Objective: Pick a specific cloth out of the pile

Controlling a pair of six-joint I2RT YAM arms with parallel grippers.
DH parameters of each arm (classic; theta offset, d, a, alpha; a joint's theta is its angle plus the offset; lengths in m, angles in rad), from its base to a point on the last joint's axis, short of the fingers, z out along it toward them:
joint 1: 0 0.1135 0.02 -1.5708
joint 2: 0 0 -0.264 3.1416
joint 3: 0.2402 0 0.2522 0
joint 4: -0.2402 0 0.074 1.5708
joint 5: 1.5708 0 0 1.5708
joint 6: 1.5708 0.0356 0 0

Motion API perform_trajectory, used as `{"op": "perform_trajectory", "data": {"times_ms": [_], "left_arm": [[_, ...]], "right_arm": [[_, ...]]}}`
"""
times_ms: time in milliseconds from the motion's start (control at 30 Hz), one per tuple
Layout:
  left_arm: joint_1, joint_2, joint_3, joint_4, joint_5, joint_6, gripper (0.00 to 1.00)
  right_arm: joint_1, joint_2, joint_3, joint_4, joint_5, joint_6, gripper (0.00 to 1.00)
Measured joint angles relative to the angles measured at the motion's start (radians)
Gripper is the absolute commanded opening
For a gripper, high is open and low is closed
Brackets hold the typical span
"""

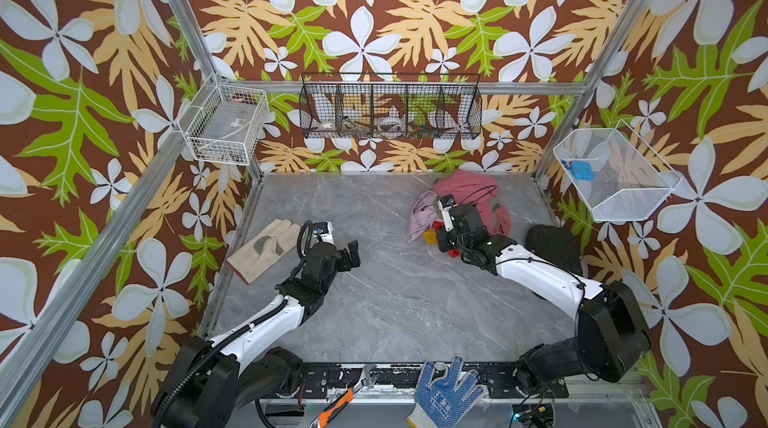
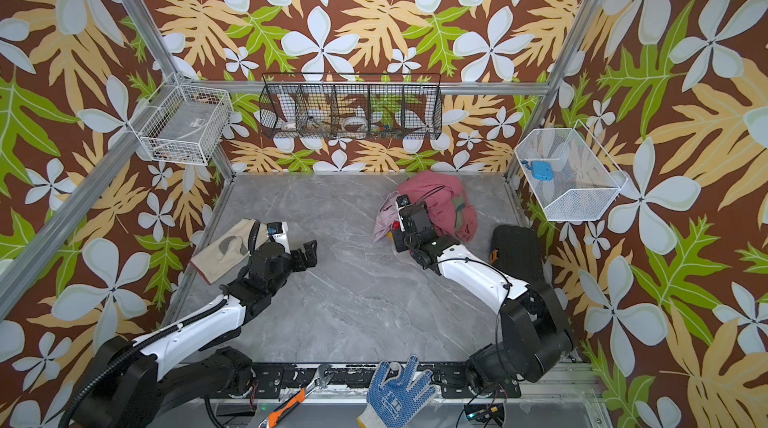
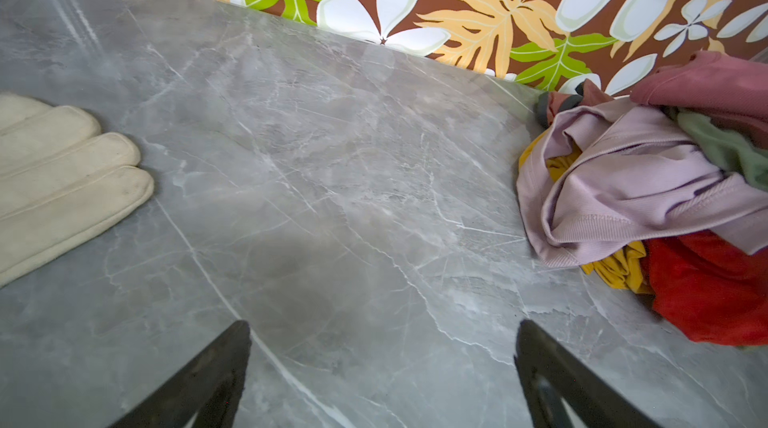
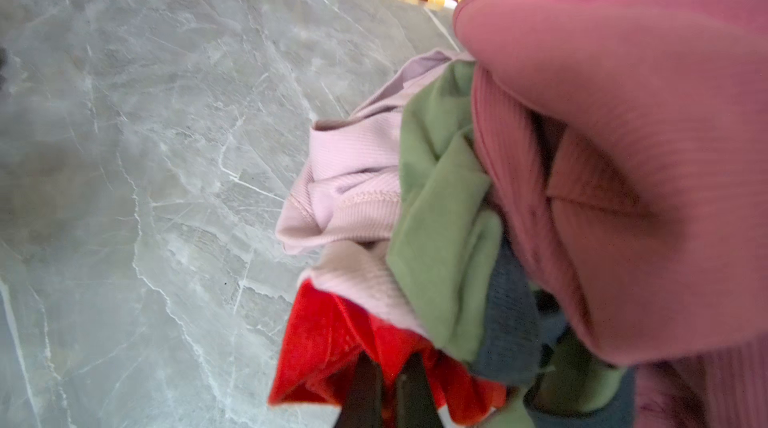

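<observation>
The pile (image 1: 461, 193) (image 2: 432, 193) of soft cloths lies at the back right of the grey marble table. Dusty pink lies on top, with lilac (image 3: 623, 180), olive green (image 4: 440, 238) and mustard under it. The cloth (image 4: 324, 342) (image 3: 706, 288), bright scarlet red, sticks out at the pile's near lower edge. In the right wrist view my right gripper (image 4: 390, 359) is shut on a fold of it, the two dark fingers close together. In both top views that gripper (image 1: 442, 234) (image 2: 399, 230) is pressed into the pile's front. My left gripper (image 3: 382, 330) (image 1: 351, 255) hangs open over bare table, holding nothing.
A cream work glove (image 1: 266, 247) (image 3: 62, 180) lies at the table's left edge. A black ribbed object (image 1: 552, 247) sits by the right wall, near the right arm. A blue dotted glove (image 1: 444, 392), a wrench and a utility knife lie on the front rail. Wire baskets hang on the walls.
</observation>
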Motion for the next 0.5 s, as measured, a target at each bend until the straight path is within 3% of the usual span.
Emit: {"op": "perform_trajectory", "data": {"times_ms": [500], "left_arm": [[-0.098,0.226,0.218,0.017,0.102,0.026,0.98]], "right_arm": [[-0.001,-0.089,0.069,-0.035,-0.061,0.000,0.00]]}}
